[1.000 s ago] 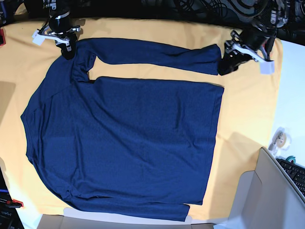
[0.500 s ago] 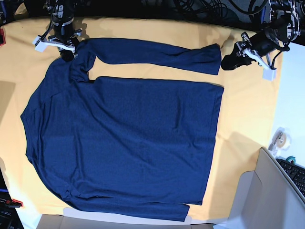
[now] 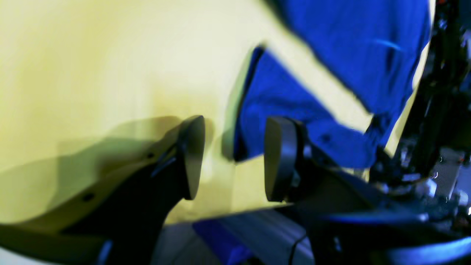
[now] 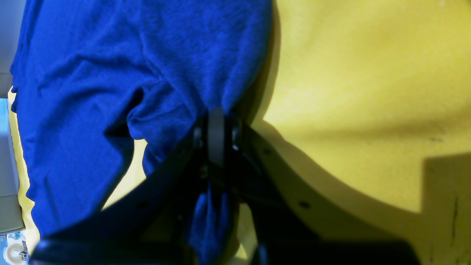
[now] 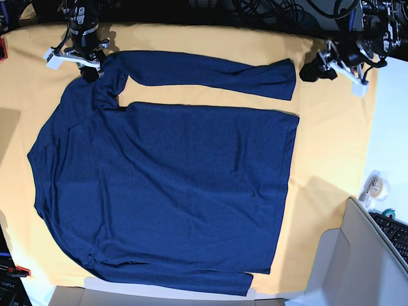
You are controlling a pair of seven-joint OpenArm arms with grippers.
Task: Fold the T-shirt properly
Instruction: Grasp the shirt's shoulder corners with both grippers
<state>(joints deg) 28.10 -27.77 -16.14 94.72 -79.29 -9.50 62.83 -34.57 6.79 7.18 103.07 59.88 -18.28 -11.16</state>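
Note:
The dark navy T-shirt [image 5: 172, 185] lies spread flat on the yellow table cloth [image 5: 331, 153], one long sleeve [image 5: 210, 71] stretched along the far edge. My right gripper [image 5: 89, 71] is at the sleeve's shoulder end, shut on a fold of the blue fabric [image 4: 158, 73]; in the right wrist view the right gripper [image 4: 217, 134] pinches cloth between closed fingers. My left gripper [image 5: 311, 71] hangs just right of the sleeve cuff [image 5: 287, 80], apart from it. In the left wrist view the left gripper [image 3: 235, 158] is open with the blue cuff's edge showing between its fingers [image 3: 193, 154], beside yellow cloth.
A grey box [image 5: 357, 268] sits at the bottom right, with a keyboard [image 5: 395, 233] and a tape roll [image 5: 375, 185] beside it. Dark cables [image 5: 268, 9] run along the far edge. A red object [image 5: 2, 50] is at the left edge.
The left gripper has opened wider and come down and moved toward the far edge, still beside the sleeve cuff, which stays flat. The right gripper keeps its hold near the shoulder.

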